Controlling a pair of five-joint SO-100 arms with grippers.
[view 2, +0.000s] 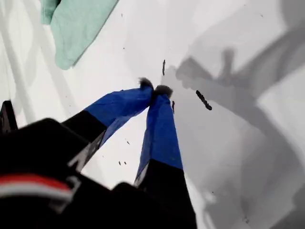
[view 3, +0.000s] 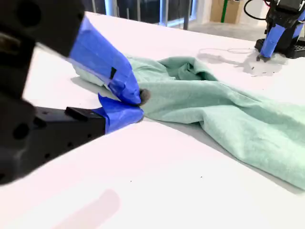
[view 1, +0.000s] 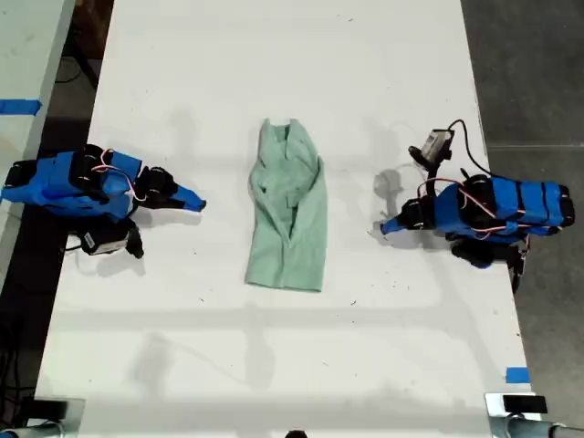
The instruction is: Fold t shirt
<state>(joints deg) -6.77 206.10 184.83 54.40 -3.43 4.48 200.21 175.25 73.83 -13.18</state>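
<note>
The white, smooth surface [view 1: 274, 365] carries the t shirt [view 1: 289, 208] at its middle: pale mint-green soft cloth, wrinkled, folded into a long narrow strip. My second gripper [view 3: 138, 106] lies low near one long edge of the surface, fingers together and empty, tips beside the cloth. My first gripper [view 2: 155, 90] rests opposite, blue-taped fingers together, clear of the shirt.

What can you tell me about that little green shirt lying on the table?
The t shirt is pale mint green, soft wrinkled cloth, already folded lengthwise into a narrow strip with the collar toward the exterior view's top. It lies flat near the middle of the white table, between the two blue arms. Neither gripper touches it; both rest apart on either side.
</note>
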